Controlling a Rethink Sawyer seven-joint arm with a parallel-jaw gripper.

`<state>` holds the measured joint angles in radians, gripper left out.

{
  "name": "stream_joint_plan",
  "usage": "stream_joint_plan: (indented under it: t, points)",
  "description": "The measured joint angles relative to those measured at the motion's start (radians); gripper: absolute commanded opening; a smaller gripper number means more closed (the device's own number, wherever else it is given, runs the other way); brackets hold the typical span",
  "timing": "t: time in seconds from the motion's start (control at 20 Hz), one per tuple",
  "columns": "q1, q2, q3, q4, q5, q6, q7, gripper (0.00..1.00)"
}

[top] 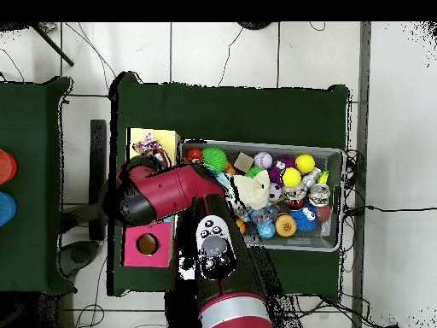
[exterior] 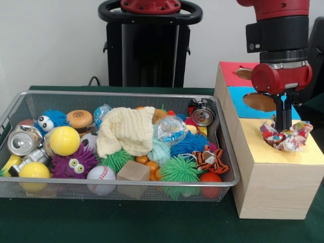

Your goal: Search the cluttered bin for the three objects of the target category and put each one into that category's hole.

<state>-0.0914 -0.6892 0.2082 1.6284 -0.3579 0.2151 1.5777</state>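
The end effector (exterior: 282, 124) hangs over the box's (exterior: 273, 187) yellow section, clamped on a speckled cloth bundle (exterior: 286, 136) directly beneath it. Centre the bundle over the hole before letting go; the basket (exterior: 121, 94) sits off to one side.

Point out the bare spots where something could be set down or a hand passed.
Free: the green table in front of the cluttered bin, and the front strip of the wooden box's yellow top, nearer than the speckled cloth bundle under the gripper. The bin is packed throughout, around the cream cloth.
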Motion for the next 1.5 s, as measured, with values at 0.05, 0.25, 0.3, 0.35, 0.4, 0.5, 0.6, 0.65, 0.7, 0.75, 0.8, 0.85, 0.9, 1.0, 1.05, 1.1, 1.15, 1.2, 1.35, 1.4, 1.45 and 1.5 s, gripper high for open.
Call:
stream_joint_plan:
  t: [0.05, 0.25, 0.3, 0.35, 0.4, 0.5, 0.6, 0.65, 0.7, 0.75, 0.8, 0.85, 0.9, 1.0, 1.05, 1.1, 1.15, 1.2, 1.35, 1.4, 1.45, 1.5]
  points:
    - [0.003, 0.0, 0.0, -0.001, -0.001, 0.0, 0.0, 0.0]
    - [0.009, 0.0, 0.0, -0.001, -0.002, 0.0, 0.0, 0.0]
    - [0.009, 0.0, 0.0, -0.001, -0.002, 0.0, 0.0, 0.0]
    - [0.009, 0.0, 0.0, -0.001, -0.002, 0.0, 0.0, 0.0]
    - [0.01, 0.001, 0.0, -0.001, -0.002, 0.0, 0.0, 0.0]
    - [0.011, 0.001, -0.001, -0.002, -0.002, 0.0, 0.0, 0.0]
    - [0.011, 0.001, -0.001, -0.003, -0.002, 0.0, 0.0, 0.0]
    - [0.011, 0.002, -0.001, -0.004, -0.002, 0.0, 0.0, 0.0]
    - [0.011, 0.002, -0.001, -0.006, -0.002, -0.001, 0.0, 0.0]
    - [0.011, 0.003, -0.001, -0.007, -0.002, -0.002, 0.0, 0.0]
    - [0.011, 0.003, -0.001, -0.008, -0.002, -0.003, 0.0, 0.0]
    - [0.011, 0.004, 0.0, -0.01, -0.002, -0.005, 0.0, 0.0]
    - [0.011, 0.004, 0.0, -0.012, -0.002, -0.005, 0.0, 0.0]
    - [0.011, 0.005, 0.0, -0.018, -0.002, -0.006, 0.0, 0.0]
    - [0.011, 0.007, 0.0, -0.022, -0.002, -0.006, 0.0, 0.0]
    - [0.011, 0.008, 0.0, -0.026, -0.002, -0.006, 0.0, 0.0]
    - [0.011, 0.009, 0.0, -0.029, -0.002, -0.006, 0.0, 0.0]
    - [0.01, 0.013, 0.0, -0.035, -0.002, -0.006, 0.0, 0.0]
    - [0.007, 0.025, 0.0, -0.053, -0.002, -0.006, 0.0, 0.0]
    - [0.007, 0.027, 0.0, -0.056, -0.002, -0.006, 0.0, 0.0]
    - [0.006, 0.029, 0.0, -0.058, -0.002, -0.006, 0.0, 0.0]
    - [0.005, 0.034, 0.0, -0.063, -0.002, -0.006, 0.0, 0.0]
